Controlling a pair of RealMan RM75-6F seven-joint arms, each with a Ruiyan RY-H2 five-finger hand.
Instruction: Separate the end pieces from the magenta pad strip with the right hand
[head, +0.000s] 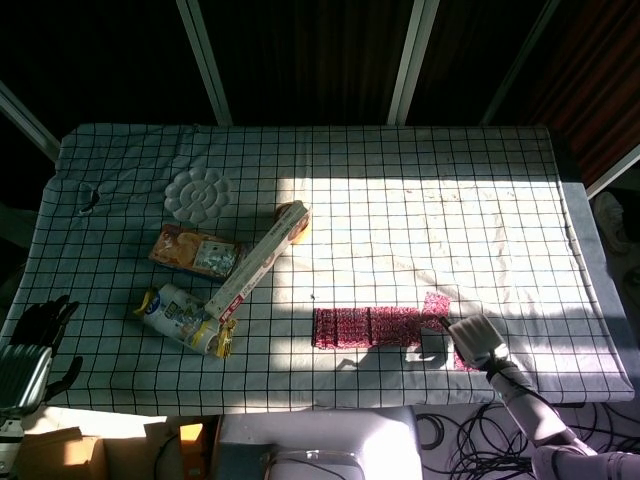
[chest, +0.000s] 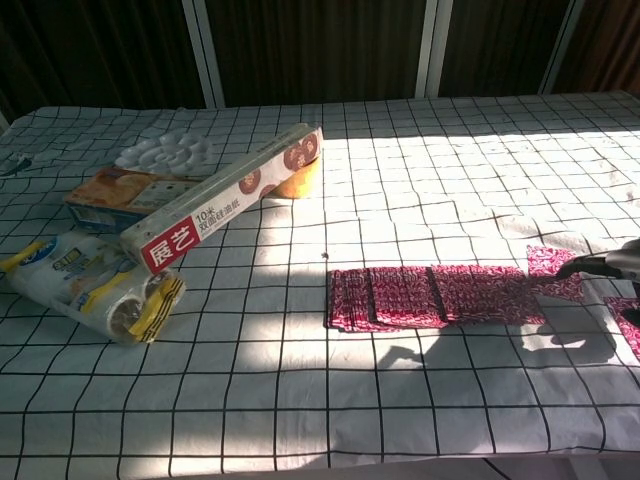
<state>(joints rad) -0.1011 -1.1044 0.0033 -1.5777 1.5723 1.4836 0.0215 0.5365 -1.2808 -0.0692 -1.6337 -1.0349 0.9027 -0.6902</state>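
Item: magenta pad strip (chest: 435, 296), flat on checked cloth, near edge. We log right hand (head: 478, 338) pinching end piece (chest: 552, 262), lifted, prob. to peel it free. Left hand (head: 28, 345) idle at table's left, fingers apart, holding nothing.
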